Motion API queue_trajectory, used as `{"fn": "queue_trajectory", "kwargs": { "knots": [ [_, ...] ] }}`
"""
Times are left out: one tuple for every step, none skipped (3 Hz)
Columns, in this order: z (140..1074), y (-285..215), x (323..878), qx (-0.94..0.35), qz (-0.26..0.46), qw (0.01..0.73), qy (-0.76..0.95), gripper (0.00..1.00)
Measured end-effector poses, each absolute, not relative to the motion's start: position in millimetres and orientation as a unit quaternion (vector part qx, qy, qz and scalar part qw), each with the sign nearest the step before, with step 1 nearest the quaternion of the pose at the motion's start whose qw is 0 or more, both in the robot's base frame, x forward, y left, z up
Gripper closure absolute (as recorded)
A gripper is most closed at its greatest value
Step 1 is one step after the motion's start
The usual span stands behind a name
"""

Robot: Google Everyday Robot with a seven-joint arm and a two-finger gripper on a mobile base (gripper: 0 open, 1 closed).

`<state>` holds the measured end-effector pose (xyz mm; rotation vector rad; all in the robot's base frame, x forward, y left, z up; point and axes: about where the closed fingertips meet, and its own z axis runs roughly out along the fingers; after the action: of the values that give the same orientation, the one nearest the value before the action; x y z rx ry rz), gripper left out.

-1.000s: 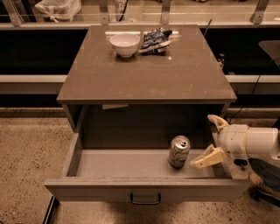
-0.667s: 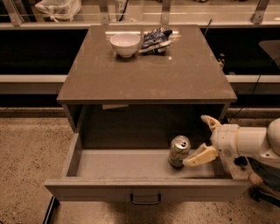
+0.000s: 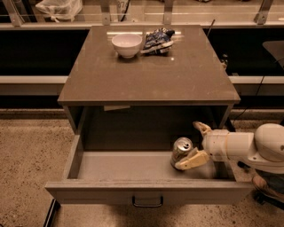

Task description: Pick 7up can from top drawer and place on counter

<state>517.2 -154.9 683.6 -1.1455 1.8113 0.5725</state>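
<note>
- 7up can (image 3: 181,152): stands upright on the floor of the open top drawer (image 3: 111,165), in the right half, nearer the front panel than the back. Silver top with pull-tab faces up.
- Hard to read: the can's markings are dim in the drawer shadow. Its lower right side is covered by my near finger, so I cannot tell whether finger and can touch or only overlap.
- My gripper (image 3: 197,144): inside the drawer, just right of the can. The fingers (image 3: 191,160) are spread wide and unclenched, gripping nothing. One points far-left toward the drawer back; the other lies low by the can's base. The can sits at the left end of the gap, not enclosed.
- My arm (image 3: 248,146): white, coming in level from the right over the drawer's right wall. Its far end is cut off at the right border.
- Drawer handle (image 3: 147,201): small, dark, centred on the front panel.
- Counter (image 3: 146,75): flat, brown-grey, slightly glossy. A white bowl (image 3: 127,44) and a blue-and-white snack bag (image 3: 157,37) sit side by side at its far edge.
- Room: speckled floor (image 3: 26,155); a pale plastic bag (image 3: 59,8) on the far ledge, left.
</note>
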Motion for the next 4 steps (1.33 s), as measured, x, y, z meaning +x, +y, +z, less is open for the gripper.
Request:
{"fn": "queue_trajectory", "kwargs": {
  "knots": [
    [677.0, -144.7, 516.7, -0.460, 0.252, 0.452, 0.722, 0.23],
    [673.6, -138.9, 513.6, -0.457, 0.269, 0.461, 0.711, 0.46],
    [692.6, -142.1, 511.0, -0.450, 0.271, 0.493, 0.693, 0.70],
    [740.2, -155.5, 508.5, -0.471, 0.257, 0.523, 0.662, 0.93]
  ]
}}
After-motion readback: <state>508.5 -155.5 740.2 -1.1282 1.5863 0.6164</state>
